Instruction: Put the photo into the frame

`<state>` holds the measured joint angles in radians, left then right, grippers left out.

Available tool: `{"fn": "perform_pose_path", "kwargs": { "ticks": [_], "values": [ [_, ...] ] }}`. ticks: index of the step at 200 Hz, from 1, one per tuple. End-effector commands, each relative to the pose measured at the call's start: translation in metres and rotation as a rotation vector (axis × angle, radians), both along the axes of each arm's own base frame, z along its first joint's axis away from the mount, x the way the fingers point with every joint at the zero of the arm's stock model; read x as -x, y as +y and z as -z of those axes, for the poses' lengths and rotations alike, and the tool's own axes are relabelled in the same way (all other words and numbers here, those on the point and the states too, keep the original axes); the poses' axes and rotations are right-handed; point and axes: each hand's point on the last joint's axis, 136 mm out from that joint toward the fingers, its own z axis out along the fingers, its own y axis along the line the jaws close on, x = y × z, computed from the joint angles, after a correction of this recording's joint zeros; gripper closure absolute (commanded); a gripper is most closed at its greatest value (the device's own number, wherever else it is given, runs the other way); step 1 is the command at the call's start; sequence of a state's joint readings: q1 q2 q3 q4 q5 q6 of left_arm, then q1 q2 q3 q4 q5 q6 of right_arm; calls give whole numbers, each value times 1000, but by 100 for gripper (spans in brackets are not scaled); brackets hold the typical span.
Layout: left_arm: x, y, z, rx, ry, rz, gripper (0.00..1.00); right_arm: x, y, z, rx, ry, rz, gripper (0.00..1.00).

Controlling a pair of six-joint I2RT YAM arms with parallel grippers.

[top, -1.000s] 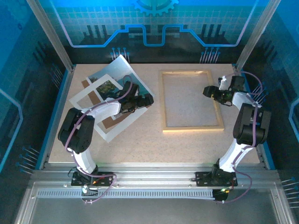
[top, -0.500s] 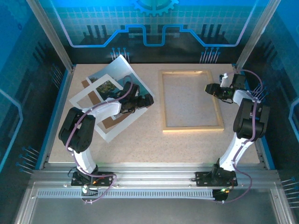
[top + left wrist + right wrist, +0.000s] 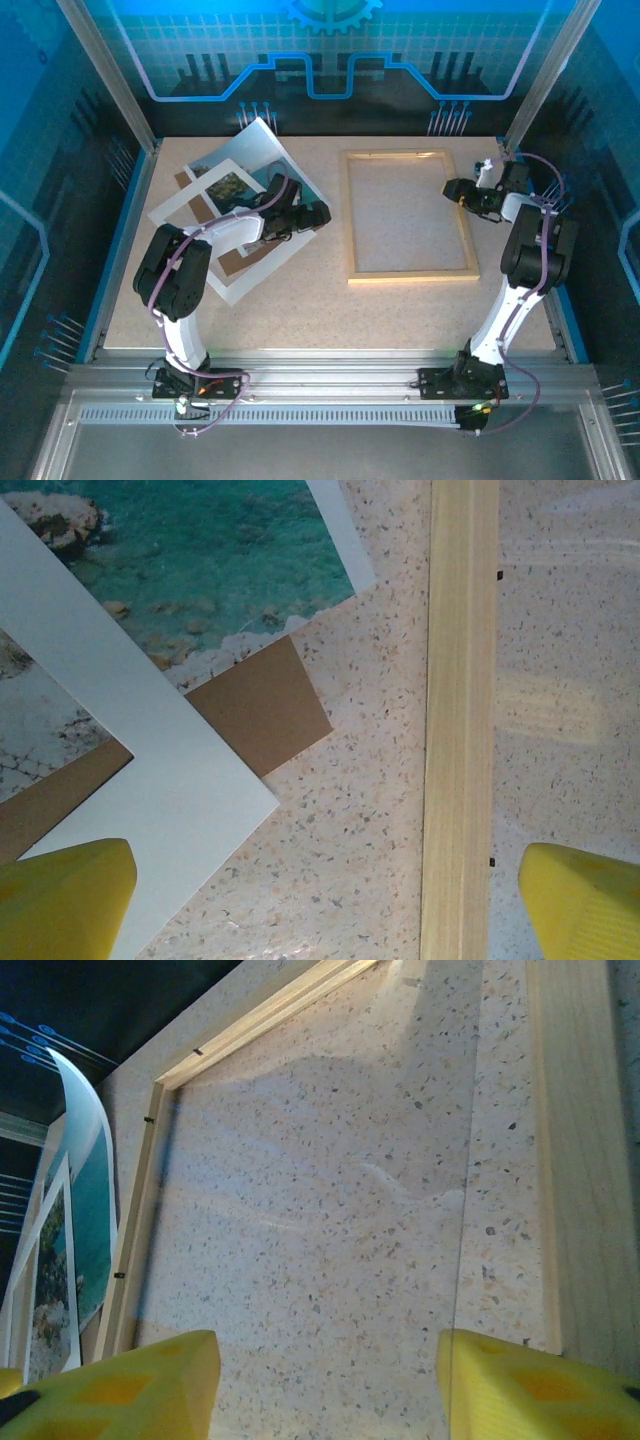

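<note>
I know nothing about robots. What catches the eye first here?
A large light wooden frame lies flat on the table, right of centre. To its left sits a skewed pile: a turquoise sea photo, a white mat and a brown board, with the left claw open between pile and frame.

Speckled beige tabletop [image 3: 300, 300], blue-lit wall panels [image 3: 400, 40], alu rails [image 3: 330, 362]

The frame [image 3: 460, 720] is pale, smooth bare wood with fine grain, the photo [image 3: 230, 550] a glossy paper print, the mat [image 3: 170, 770] matt white card, the backing board [image 3: 265, 705] matt brown cardboard, and the table [image 3: 360, 810] speckled, stone-like and faintly shiny.
</note>
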<state>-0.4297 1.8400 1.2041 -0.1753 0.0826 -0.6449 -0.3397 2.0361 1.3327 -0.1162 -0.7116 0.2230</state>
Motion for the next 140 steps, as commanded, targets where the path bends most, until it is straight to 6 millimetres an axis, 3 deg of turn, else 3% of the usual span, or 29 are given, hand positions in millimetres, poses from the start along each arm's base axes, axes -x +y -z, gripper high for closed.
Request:
{"fn": "perform_pose_path", "kwargs": {
  "ticks": [1, 28, 72, 140],
  "values": [
    [-4, -4, 3, -26, -11, 20, 1, -5, -5, -1, 12, 23, -6, 38],
    [-4, -4, 3, -25, -10, 21, 1, -10, -2, 7, 19, 84, -13, 40],
    [-3, -3, 1, -27, -14, 20, 1, -12, 8, 11, 21, 100, -46, 58],
    [-3, -4, 2, -27, -11, 24, 1, -13, 16, 14, 22, 109, -103, 64]
  ]
}}
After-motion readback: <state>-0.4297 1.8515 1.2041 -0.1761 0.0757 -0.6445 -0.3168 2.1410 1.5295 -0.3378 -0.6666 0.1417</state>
